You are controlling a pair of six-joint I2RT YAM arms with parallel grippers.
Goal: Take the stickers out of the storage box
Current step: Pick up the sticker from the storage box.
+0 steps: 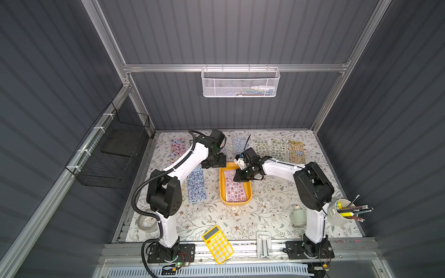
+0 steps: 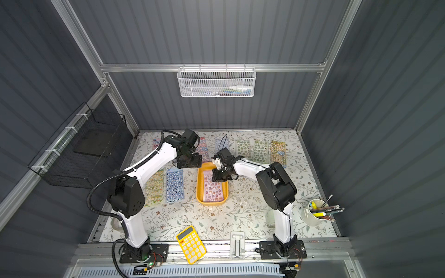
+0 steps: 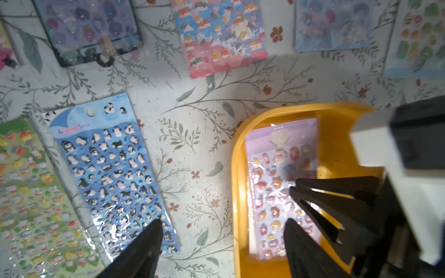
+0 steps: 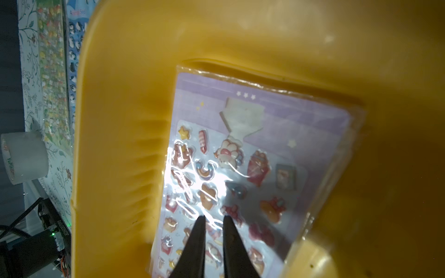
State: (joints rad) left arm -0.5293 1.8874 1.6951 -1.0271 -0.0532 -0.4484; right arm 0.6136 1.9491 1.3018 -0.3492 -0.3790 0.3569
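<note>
Stickers (image 4: 252, 168) under ajar right end effector (image 4: 213, 219).

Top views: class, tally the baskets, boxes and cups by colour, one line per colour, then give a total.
White: 2 (mesh basket, pen cup)
Black: 1 (wire basket)
Yellow: 1 (box)
Total: 4
</note>
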